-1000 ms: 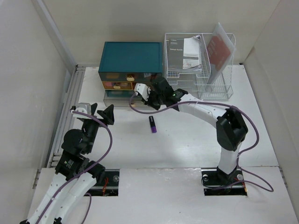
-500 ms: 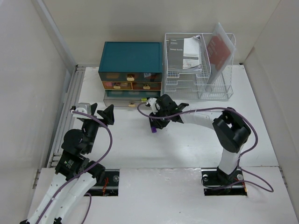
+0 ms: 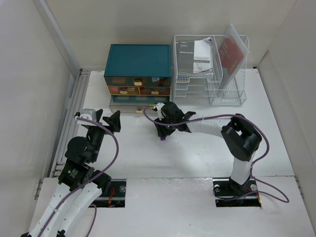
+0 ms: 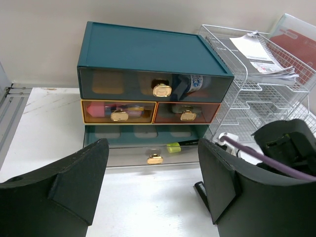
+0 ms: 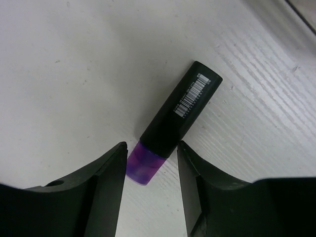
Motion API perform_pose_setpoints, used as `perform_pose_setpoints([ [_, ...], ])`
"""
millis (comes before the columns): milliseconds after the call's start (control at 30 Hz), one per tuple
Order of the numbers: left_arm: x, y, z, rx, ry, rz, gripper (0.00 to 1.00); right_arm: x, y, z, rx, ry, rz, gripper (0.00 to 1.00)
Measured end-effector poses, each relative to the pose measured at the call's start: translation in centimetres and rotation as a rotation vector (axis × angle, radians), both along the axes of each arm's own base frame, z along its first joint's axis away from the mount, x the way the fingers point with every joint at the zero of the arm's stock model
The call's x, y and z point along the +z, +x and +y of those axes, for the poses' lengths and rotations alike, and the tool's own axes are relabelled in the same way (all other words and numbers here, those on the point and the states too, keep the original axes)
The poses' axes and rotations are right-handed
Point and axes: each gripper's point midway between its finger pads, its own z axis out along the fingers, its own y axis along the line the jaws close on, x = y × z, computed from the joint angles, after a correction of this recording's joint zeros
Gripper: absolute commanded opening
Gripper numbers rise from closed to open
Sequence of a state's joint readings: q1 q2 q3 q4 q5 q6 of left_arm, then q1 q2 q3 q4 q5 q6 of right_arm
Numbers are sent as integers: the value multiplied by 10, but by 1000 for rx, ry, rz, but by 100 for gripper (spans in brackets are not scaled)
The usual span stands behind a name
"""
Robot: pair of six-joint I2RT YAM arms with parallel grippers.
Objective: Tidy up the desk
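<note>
The white desk (image 3: 197, 153) carries a black marker with a purple cap (image 3: 161, 135). My right gripper (image 3: 166, 127) hangs low over it, open. In the right wrist view the marker (image 5: 174, 123) lies flat, and its purple cap end sits between the two fingers of the right gripper (image 5: 150, 154). A small gap shows on each side. My left gripper (image 3: 106, 119) is open and empty near the desk's left side. In the left wrist view the left gripper (image 4: 152, 148) faces the drawer box, and the marker's end (image 4: 200, 189) shows by its right finger.
A teal drawer box (image 3: 138, 60) stands at the back. Its bottom drawer (image 4: 148, 153) holds a yellow-green highlighter (image 4: 174, 146). A white wire rack (image 3: 210, 74) with papers stands to its right. Walls close in on the left and right.
My right gripper has moved from the front of the drawer box toward me and down to the marker, and its open fingers now straddle the cap end. The left arm has not moved.
</note>
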State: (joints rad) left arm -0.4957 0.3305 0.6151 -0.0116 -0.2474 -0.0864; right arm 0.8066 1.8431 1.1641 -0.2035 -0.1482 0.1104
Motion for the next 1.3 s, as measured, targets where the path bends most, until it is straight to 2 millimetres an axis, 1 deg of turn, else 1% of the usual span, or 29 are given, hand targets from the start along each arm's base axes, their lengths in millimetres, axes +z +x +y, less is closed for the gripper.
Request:
perform_pose_setpoints([
  [100,0,0,0,0,0,0,70,-10,-1,0,-25,-32,0,54],
  [167,0,0,0,0,0,0,70,-15,0,-1,-44,-54,-13,54],
  [267,1,-1,0,0,-2,-3,70,-13,6,-1,-74,-67,-44,54],
  [333,1,-1,1,0,-3,-5,70,-13,8,-3,-91,-79,-56,50],
  [467,3,-3,1,0,-7,-12,70,-16,14,-7,-121,-103,-83,21],
  [567,3,-3,2,1,-7,-12,70,-15,18,-7,-132,-119,-117,11],
  [600,3,-3,2,2,-7,-12,70,-15,18,-6,-132,-125,-127,3],
  [633,3,-3,2,2,-7,-12,70,-15,17,-5,-129,-130,-136,0],
  [833,4,-4,3,5,-10,-17,70,-13,14,-1,-76,-170,-189,0],
  [900,4,-4,3,5,-10,-17,70,-9,14,-1,-48,-177,-210,0],
  [967,4,-4,3,5,-10,-17,70,5,16,2,-11,-165,-240,0],
  [1000,4,-4,3,5,-10,-17,70,16,17,6,20,-154,-264,0],
  [1067,4,-4,3,5,-10,-17,70,44,22,16,84,-113,-320,0],
  [1167,4,-4,3,5,-10,-17,70,99,32,36,174,-43,-439,0],
  [1233,4,-4,3,5,-10,-17,70,131,42,46,207,-17,-523,0],
  [1300,4,-4,3,5,-10,-17,70,152,52,51,222,-19,-595,0],
])
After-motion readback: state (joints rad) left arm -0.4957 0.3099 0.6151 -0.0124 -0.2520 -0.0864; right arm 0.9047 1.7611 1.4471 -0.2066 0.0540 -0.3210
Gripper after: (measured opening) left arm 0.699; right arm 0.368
